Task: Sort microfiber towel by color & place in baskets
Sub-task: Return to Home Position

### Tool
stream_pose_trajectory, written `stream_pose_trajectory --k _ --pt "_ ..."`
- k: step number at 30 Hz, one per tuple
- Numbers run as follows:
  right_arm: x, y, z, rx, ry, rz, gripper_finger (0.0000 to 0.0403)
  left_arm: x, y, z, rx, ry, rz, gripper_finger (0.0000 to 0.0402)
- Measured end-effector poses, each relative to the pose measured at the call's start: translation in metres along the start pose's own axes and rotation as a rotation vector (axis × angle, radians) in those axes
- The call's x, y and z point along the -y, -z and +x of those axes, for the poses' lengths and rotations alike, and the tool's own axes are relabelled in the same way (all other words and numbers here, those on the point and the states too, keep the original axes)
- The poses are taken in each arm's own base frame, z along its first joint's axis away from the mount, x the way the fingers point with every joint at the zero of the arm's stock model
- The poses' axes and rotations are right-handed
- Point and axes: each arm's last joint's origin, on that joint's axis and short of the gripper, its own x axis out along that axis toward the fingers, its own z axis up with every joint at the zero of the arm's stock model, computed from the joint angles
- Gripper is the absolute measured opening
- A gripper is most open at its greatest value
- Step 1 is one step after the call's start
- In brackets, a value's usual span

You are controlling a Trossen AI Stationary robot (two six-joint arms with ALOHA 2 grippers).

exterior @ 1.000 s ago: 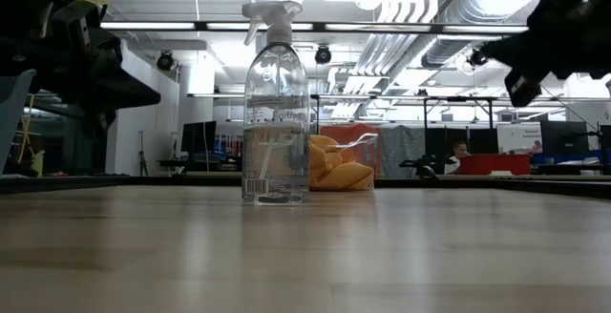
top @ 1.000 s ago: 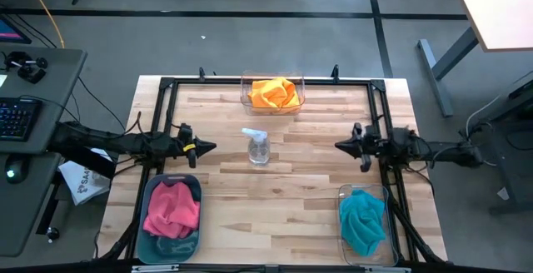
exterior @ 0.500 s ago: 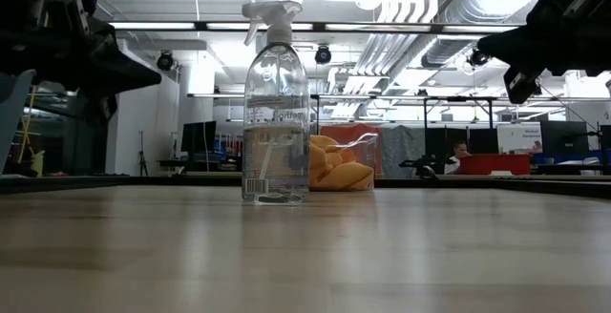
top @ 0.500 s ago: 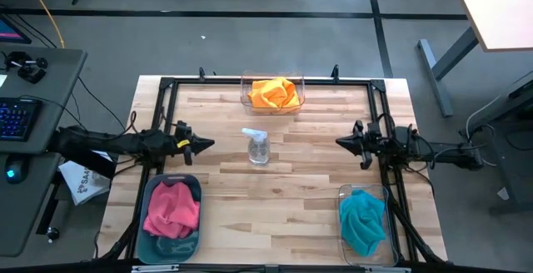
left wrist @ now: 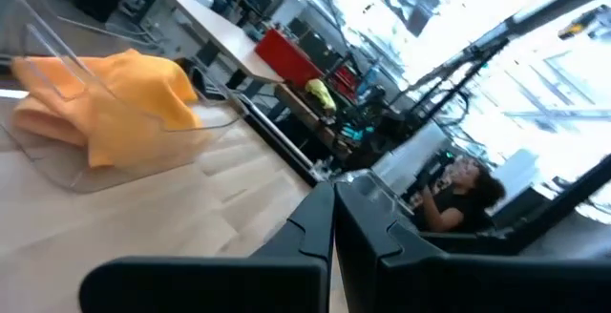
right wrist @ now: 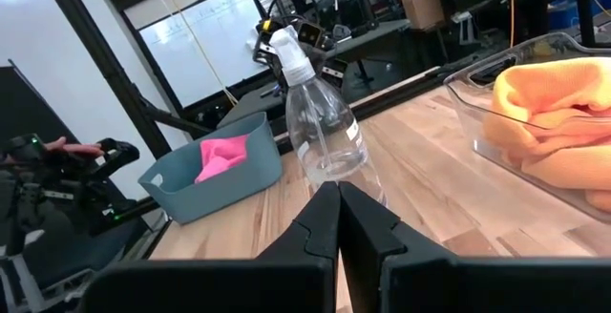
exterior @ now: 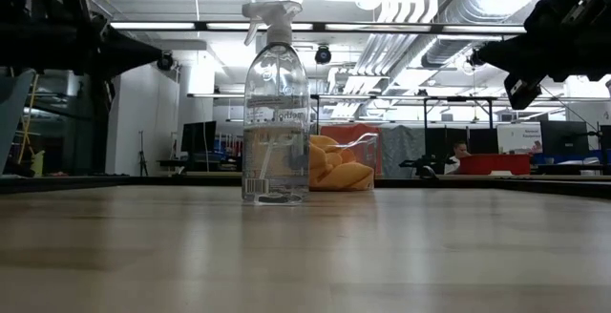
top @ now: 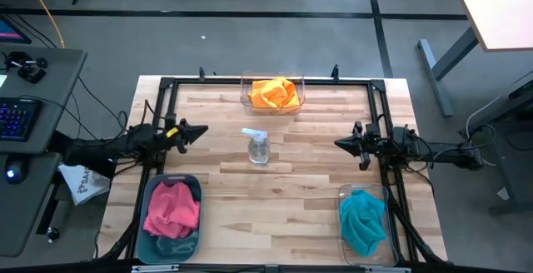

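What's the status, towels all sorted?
Left tool and right tool shut, empty, either side of table. Pink towel in teal basket; orange towel in far clear basket; blue-green towel in near clear basket. Spray bottle mid-table, clear of both.

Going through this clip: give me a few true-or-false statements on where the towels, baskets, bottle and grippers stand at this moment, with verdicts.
1. The pink towel lies in the teal basket. True.
2. The orange towel lies loose on the table top. False: it sits in the far clear basket.
3. The spray bottle stands upright near the table's middle, touched by neither gripper. True.
4. The right gripper holds the blue-green towel. False: it is shut on nothing, above the table, and that towel lies in the right clear basket.
5. The left gripper is open over the teal basket. False: it is shut, and beyond that basket's far end.
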Motion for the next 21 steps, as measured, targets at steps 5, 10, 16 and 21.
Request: stream_pose_trajectory --k 5,10,16,21 --pt "0.0 0.0 0.0 0.0 0.0 -0.068 0.0 0.0003 0.0005 0.0 -0.013 0.012 0.017 0.0" --pt "0.0 0.0003 0.0 -0.004 -0.004 -0.336 0.0 0.0002 0.0005 0.0 -0.013 0.012 0.018 0.0" --pt "-0.0002 0.0004 0.0 -0.005 -0.01 -0.502 0.0 0.0002 0.0005 0.0 -0.013 0.012 0.018 0.0" --pt "-0.0001 0.0005 0.0001 -0.006 -0.01 -0.504 0.0 0.0003 0.0005 0.0 -0.013 0.012 0.018 0.0"
